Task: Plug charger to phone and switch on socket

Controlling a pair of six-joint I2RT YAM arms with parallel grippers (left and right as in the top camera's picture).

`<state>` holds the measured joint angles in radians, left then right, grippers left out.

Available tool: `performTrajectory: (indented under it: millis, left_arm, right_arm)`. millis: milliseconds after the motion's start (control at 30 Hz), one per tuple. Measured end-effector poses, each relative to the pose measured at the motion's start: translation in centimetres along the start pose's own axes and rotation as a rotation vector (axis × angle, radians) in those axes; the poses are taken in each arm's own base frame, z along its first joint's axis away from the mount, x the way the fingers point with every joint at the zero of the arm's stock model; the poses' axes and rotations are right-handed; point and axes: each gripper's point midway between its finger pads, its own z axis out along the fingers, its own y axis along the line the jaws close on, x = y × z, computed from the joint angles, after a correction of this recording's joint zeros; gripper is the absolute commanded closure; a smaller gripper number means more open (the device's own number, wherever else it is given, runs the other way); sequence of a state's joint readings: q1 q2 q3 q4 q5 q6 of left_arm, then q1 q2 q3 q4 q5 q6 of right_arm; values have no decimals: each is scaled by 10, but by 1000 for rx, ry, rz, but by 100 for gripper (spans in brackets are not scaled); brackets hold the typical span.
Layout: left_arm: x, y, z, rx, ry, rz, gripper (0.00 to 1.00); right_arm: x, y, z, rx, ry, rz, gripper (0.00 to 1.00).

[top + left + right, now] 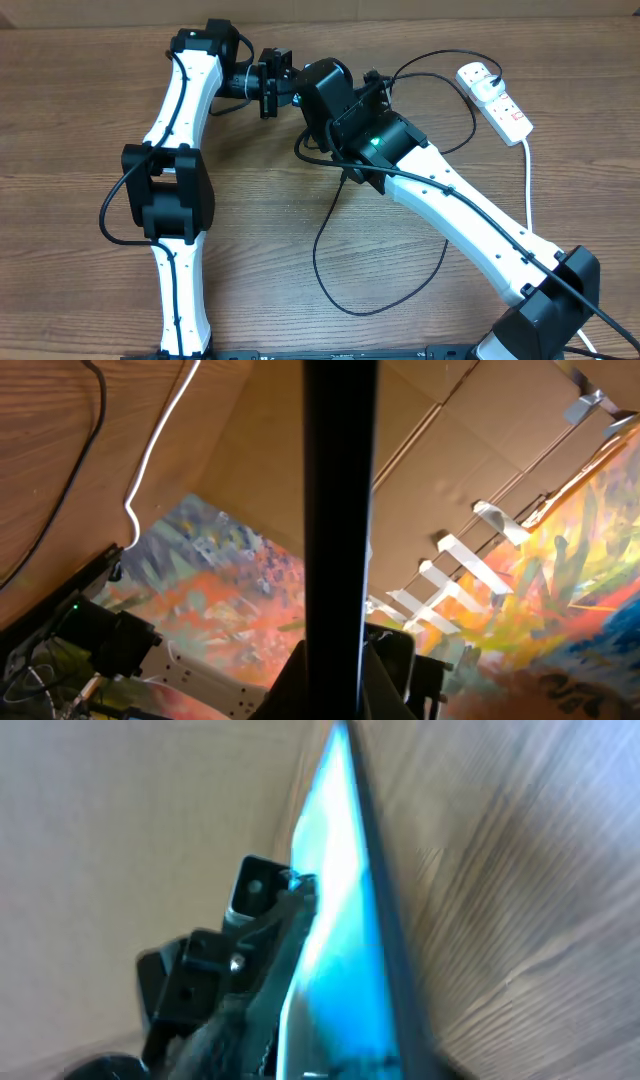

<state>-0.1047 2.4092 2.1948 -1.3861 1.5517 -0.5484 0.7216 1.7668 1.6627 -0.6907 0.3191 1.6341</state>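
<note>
The phone (340, 920), screen glowing blue, is held on edge above the table between my two grippers. In the left wrist view it is a dark upright bar (340, 510). My left gripper (278, 88) is shut on it, with its fingers (340, 685) on both sides. My right gripper (308, 95) meets it from the other side and the phone runs out of its jaws (330, 1055). The left gripper also shows beside the phone in the right wrist view (250, 895). The charger cable (330, 270) loops over the table; its tip is hidden. The socket (497, 100) lies at the back right.
The socket's thick white lead (527, 180) runs down the right side beside the right arm. It also shows in the left wrist view (160, 450), next to a black cable (70, 490). A cardboard wall (480, 450) stands behind the table.
</note>
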Motion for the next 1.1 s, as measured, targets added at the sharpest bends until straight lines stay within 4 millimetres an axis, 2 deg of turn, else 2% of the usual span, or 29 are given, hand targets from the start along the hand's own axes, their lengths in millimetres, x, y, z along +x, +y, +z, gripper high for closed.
performTrajectory:
  millis: [67, 100, 267, 300, 333, 433, 467, 533, 600, 667, 833, 933, 1033, 1100]
  left_arm:
    - [0, 0, 0, -3, -2, 0, 96]
    - [0, 1, 0, -3, -2, 0, 96]
    - [-6, 9, 0, -55, -34, 4, 96]
    - [-8, 11, 0, -64, -40, 9, 96]
    - [-10, 13, -1, -82, -52, 24, 96]
    - [-18, 18, -4, -128, -87, 82, 96]
    - [-25, 26, -6, -183, -117, 129, 96]
    - [-30, 37, -7, -246, -137, 180, 96]
    - [-31, 44, -9, -290, -144, 220, 96]
    - [-32, 49, -10, -320, -142, 275, 96]
    - [-34, 58, -21, -460, -190, 376, 96]
    - [-23, 47, -34, -583, -261, 468, 96]
    - [6, 12, -49, -678, -366, 611, 96]
    - [32, -12, -58, -719, -438, 704, 96]
  right_arm:
    - [1, 0, 0, -1, 6, -61, 32]
    - [1, 0, 0, -1, 7, -106, 30]
    - [1, -1, -2, 6, 9, -317, 32]
    - [1, -3, -4, 11, 12, -357, 29]
    - [0, -5, -7, 18, 18, -419, 23]
    - [-4, -6, -25, 26, 31, -565, 16]
    - [-6, 0, -38, -3, 34, -622, 16]
    - [-11, 0, -59, -2, 43, -688, 13]
    - [-20, -9, -78, 27, 52, -737, 4]
    - [-33, -17, -90, 64, 54, -757, 0]
    - [-77, -46, -85, 207, 64, -684, 0]
    - [-100, -63, -84, 286, 71, -632, 0]
    - [-113, -79, -88, 353, 83, -605, 0]
    - [-114, -81, -89, 359, 89, -597, 0]
